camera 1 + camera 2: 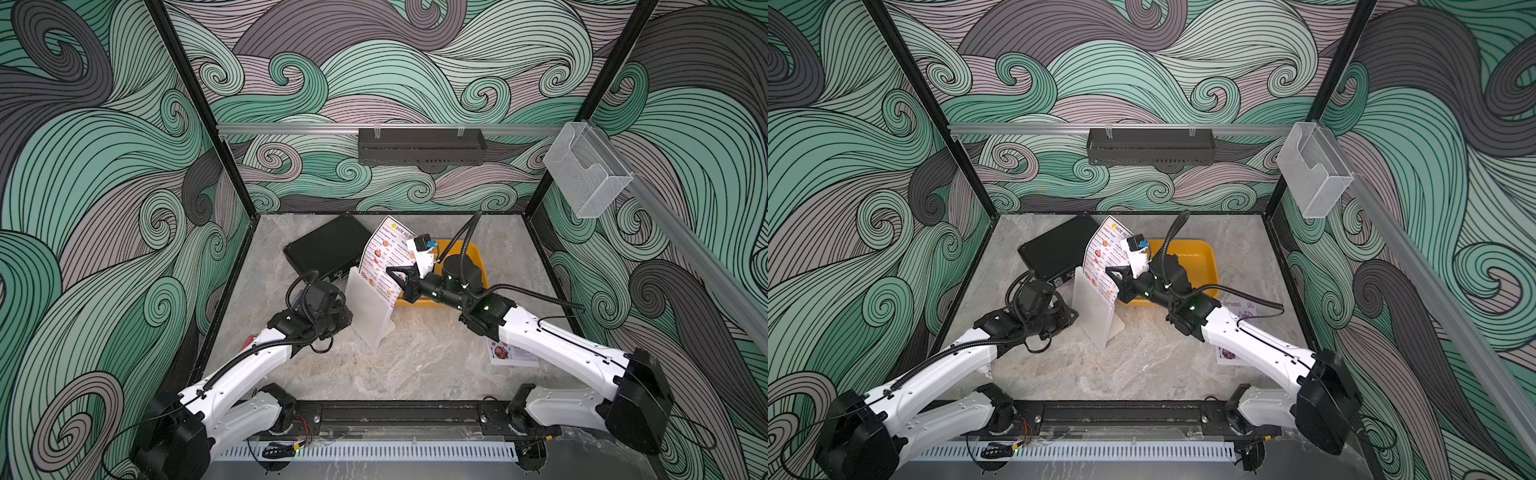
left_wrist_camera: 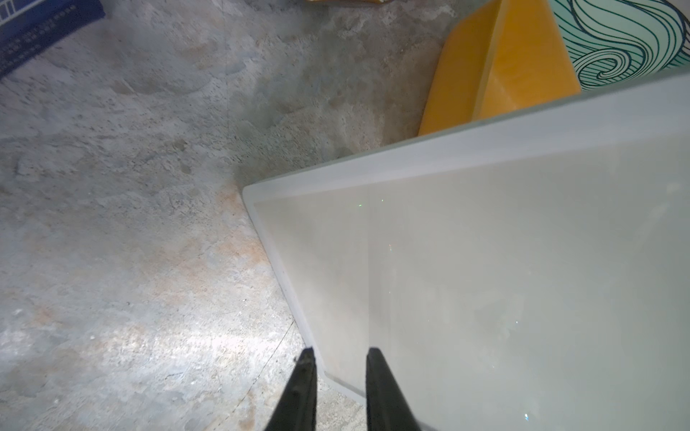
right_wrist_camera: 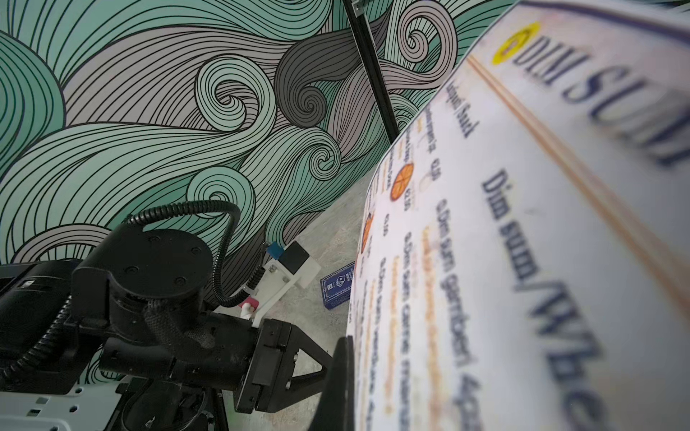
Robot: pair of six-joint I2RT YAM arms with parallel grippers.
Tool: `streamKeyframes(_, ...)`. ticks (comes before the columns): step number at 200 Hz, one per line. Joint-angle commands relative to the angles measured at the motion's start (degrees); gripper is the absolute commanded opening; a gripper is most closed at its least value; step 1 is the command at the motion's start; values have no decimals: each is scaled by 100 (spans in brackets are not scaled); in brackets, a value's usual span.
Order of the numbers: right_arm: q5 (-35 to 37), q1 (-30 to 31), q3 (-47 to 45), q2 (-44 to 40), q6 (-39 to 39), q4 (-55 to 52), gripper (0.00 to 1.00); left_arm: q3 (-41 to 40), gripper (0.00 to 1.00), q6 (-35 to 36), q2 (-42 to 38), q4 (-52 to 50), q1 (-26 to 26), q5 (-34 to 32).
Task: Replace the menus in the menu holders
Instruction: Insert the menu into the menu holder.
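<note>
The clear acrylic menu holder [image 1: 370, 307] [image 1: 1096, 307] stands upright mid-table on its white foot. My left gripper [image 1: 348, 319] [image 1: 1073, 315] [image 2: 339, 352] is shut on its side edge, one finger on each face of the panel [image 2: 485, 261]. Above it the "DIM SUM" menu [image 1: 384, 253] [image 1: 1102, 253] [image 3: 522, 242] stands curved, its lower end at the holder's top edge; whether it is inside the slot I cannot tell. My right gripper [image 1: 392, 272] [image 1: 1111, 270] [image 3: 351, 341] is shut on this sheet's edge. A second, pinkish menu [image 1: 509, 353] [image 1: 1229, 355] lies flat under the right arm.
A yellow tray [image 1: 415, 302] [image 1: 1200, 257] [image 2: 504, 67] sits just behind the holder and under the right wrist. A black case [image 1: 328, 245] [image 1: 1059, 249] lies at back left. A small blue card [image 2: 37, 30] [image 3: 338, 287] lies on the table. A black rack [image 1: 419, 147] and a clear box [image 1: 586, 170] hang on the walls.
</note>
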Motion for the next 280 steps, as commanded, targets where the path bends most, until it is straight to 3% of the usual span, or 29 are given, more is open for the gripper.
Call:
streamKeyframes(1, -191, 27, 178, 151, -158, -108, 0, 204, 24, 78, -134, -55, -31, -70)
streamKeyframes(151, -328, -43, 445, 530, -763, -32, 0, 173, 24, 78, -308, -186, -31, -166)
streamKeyframes(280, -278, -88, 393, 572, -751, 108, 0, 183, 24, 100, -299, -194, -31, -175)
